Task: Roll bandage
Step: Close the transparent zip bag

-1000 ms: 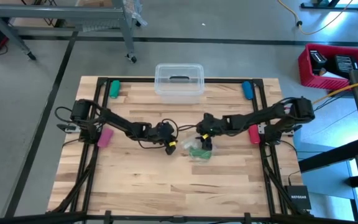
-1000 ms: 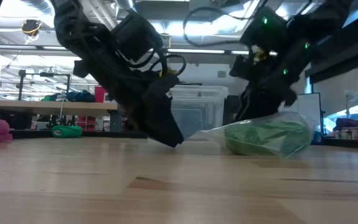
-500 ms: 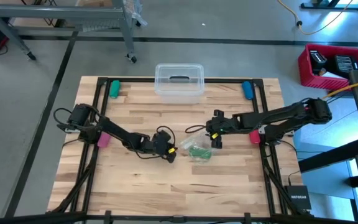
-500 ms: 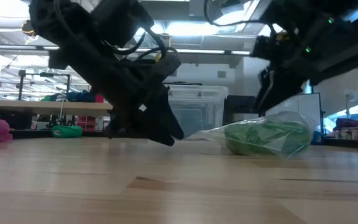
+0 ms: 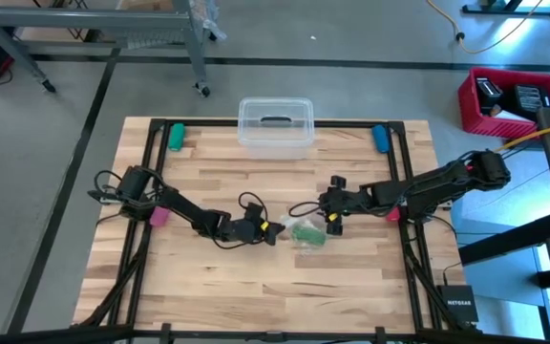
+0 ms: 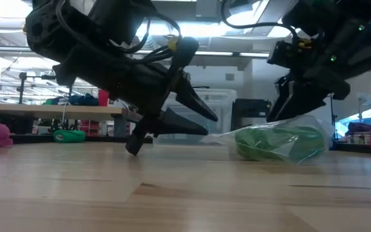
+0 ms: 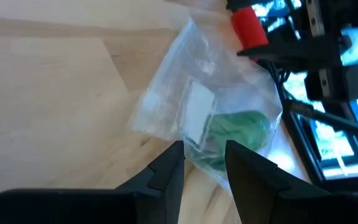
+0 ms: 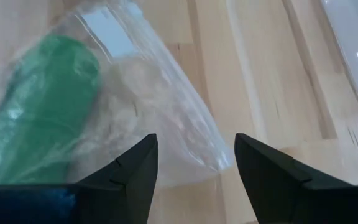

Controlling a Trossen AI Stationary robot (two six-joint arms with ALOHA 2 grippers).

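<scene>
Worktop point(image 5: 218, 296): light wood planks, black frame rails running along its edges. Clear plastic bag point(image 5: 304, 232) is lying flat near the middle, with the bright green bandage point(image 5: 306, 231) bunched up inside. Clear lidded bin point(image 5: 275, 126) is sitting at the far edge, centre. Green cylinder point(image 5: 176, 137) is lying at the far left corner, blue one point(image 5: 380, 138) at the far right. Pink cylinder point(image 5: 159, 214) is resting by the left rail, red one point(image 5: 391, 212) by the right rail.

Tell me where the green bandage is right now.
The green fabric bandage lies inside a clear plastic bag at mid-table in the high view, between the left gripper and right gripper, both open.
</scene>
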